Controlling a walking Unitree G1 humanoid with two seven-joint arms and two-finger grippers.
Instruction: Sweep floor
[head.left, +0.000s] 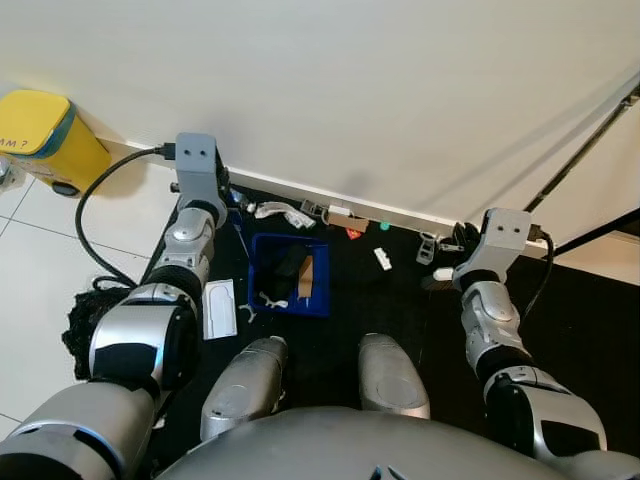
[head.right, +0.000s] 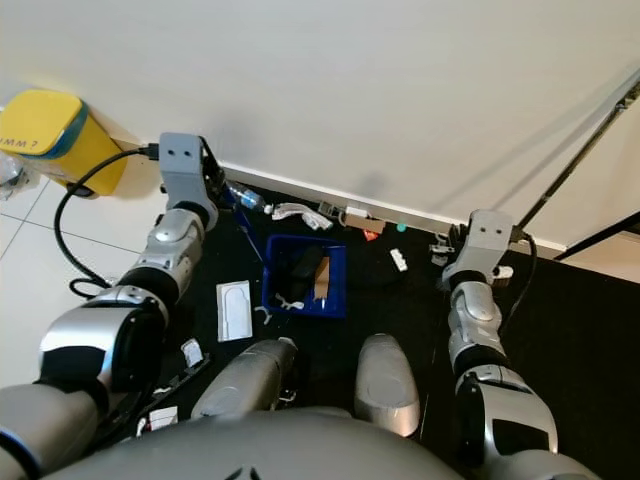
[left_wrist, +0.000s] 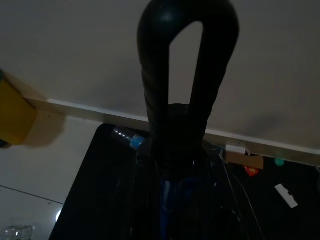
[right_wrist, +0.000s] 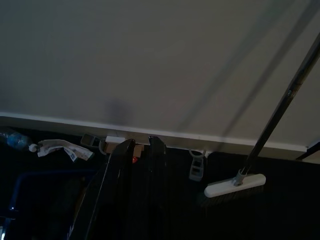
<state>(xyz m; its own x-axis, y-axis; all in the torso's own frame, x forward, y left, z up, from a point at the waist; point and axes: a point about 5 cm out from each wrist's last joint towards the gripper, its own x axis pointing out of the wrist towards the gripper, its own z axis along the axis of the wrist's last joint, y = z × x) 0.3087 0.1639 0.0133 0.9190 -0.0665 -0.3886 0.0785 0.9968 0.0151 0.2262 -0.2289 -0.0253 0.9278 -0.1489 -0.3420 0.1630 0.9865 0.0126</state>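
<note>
From the head: a black mat (head.left: 600, 330) on the floor, right up against a white wall (head.left: 350, 80). In the middle of the mat, just past the robot's knees, a blue dustpan (head.left: 268, 262) with bits of paper and card inside. Around it, small bits of rubbish: a flat white paper (head.left: 220, 308) beside the left arm, a plastic bottle (head.right: 245, 198) by the wall, a brown card piece (head.left: 348, 222), a red bit (head.left: 353, 233), a green bit (head.left: 384, 226). Far left, a yellow bin (head.left: 45, 135) on the pale tiles, with a black cable (head.left: 85, 215) looping near it. Left tool (head.right: 215, 185) held out near the wall, above the dustpan's thin blue stick. Right tool (head.left: 462, 238) low over the mat by the wall, with the broom (head.left: 585, 150) leaning on the wall just beside it. From the left wrist: very dark, a black loop handle (left_wrist: 185, 75) straight ahead, fingers seemingly closed around its lower part. From the right wrist: two black fingers (right_wrist: 119, 155) almost together, nothing between them; white broom head down on the mat nearby, apart from the fingers.
</note>
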